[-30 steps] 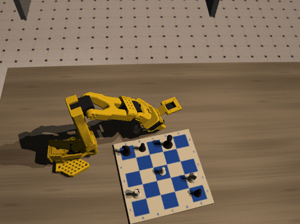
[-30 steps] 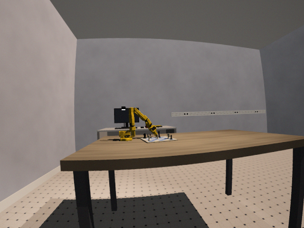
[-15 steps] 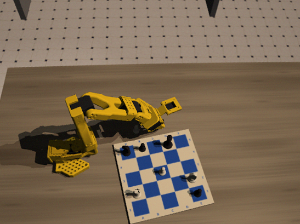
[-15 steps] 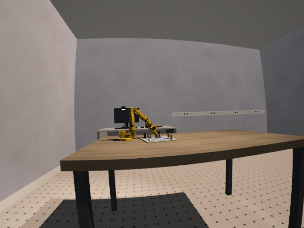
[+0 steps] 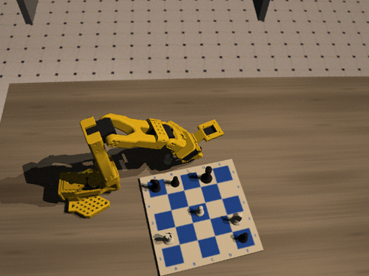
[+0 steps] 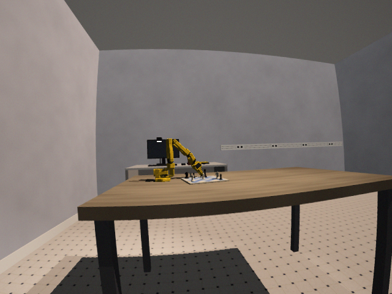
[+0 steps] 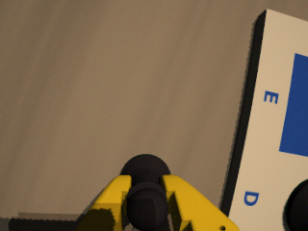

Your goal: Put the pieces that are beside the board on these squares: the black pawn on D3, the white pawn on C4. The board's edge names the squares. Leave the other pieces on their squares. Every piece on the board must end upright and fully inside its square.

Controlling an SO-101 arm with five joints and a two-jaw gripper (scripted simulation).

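Note:
My gripper point(image 7: 145, 185) is shut on the black pawn point(image 7: 145, 192), its yellow fingers on either side of the pawn's head. The pawn is over the bare table just off the board's point(image 7: 276, 120) far edge, near the letters D and E. I cannot tell whether its base touches the table. In the top view the gripper point(image 5: 191, 154) is low at the far edge of the board point(image 5: 200, 217), and the arm hides the held pawn. I see no pale piece in the arm's shadow off the board.
On the board stand black pieces on A5 point(image 5: 154, 185), B5 point(image 5: 175, 181), D5 point(image 5: 207, 175) and E1 point(image 5: 243, 237). White pieces stand on C3 point(image 5: 199, 210), A2 point(image 5: 168, 238) and E2 point(image 5: 235, 219). The arm's base point(image 5: 82, 189) sits left of the board.

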